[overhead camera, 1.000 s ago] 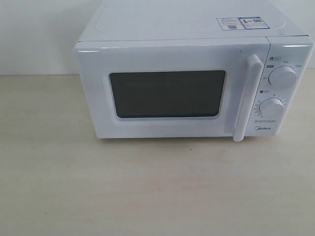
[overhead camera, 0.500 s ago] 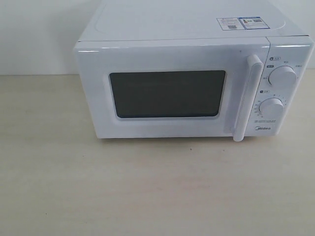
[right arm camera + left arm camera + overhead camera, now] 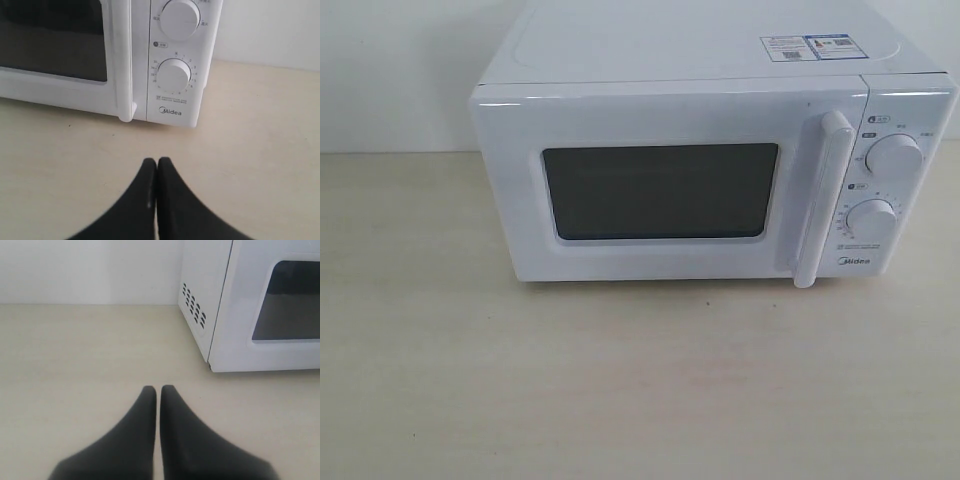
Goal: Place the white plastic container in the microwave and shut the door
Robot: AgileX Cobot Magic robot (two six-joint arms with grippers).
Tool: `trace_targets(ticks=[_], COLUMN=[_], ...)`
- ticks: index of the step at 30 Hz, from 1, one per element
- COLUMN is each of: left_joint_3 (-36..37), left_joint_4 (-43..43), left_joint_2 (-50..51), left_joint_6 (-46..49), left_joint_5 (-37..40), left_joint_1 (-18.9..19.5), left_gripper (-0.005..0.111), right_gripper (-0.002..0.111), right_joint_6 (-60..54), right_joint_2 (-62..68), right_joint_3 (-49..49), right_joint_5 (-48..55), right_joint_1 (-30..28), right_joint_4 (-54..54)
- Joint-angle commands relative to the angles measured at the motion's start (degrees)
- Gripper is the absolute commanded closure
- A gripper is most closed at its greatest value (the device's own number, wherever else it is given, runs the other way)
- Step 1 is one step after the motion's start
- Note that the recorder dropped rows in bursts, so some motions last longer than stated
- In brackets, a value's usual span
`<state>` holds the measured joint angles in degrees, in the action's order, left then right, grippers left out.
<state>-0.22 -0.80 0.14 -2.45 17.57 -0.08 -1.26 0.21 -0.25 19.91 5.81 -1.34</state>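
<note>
Fully closed and empty, the left end effector [image 3: 158, 390] and the right end effector [image 3: 157, 161], both facing the microwave [image 3: 700, 120]

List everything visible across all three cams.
microwave: 1, white, on the table against the wall
door: 1, white with a dark window, front of the microwave, shut
handle: 1, white, vertical bar at the door's right edge
dials: 2, white, stacked on the panel right of the door
sticker: 1, white and blue, on top of the microwave
vent slots: one cluster, dark, on the microwave's side wall
table: 1, beige
wall: 1, white, behind
white plastic container: 0 in any view
left gripper: 1, black, shut, empty, above the table
right gripper: 1, black, shut, empty, facing the dials
</note>
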Motion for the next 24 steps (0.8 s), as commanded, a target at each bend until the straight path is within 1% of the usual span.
trace_targets(ticks=[1,10,16,24], left_joint_3=[0.2,0.2,0.2,0.2], left_joint_4=[0.2,0.2,0.2,0.2], left_joint_2=[-0.1,-0.1,-0.1,-0.1], left_joint_6=[-0.5,-0.5,-0.5,-0.5], left_joint_5=[0.1,0.1,0.1,0.1], left_joint_1=[0.2,0.2,0.2,0.2], left_gripper=[0.103,0.103,0.103,0.103], right_gripper=[0.108,0.108,0.108,0.108], right_joint_6=[0.3,0.3,1.3,1.3], right_joint_2=[-0.2,-0.2,-0.2,-0.2], right_joint_3=[0.3,0.3,0.3,0.3], right_joint_5=[0.9,0.9,0.8,0.8], right_joint_1=[-0.2,-0.2,-2.6,-2.6], right_joint_4=[-1.1,-0.9,1.3,1.3])
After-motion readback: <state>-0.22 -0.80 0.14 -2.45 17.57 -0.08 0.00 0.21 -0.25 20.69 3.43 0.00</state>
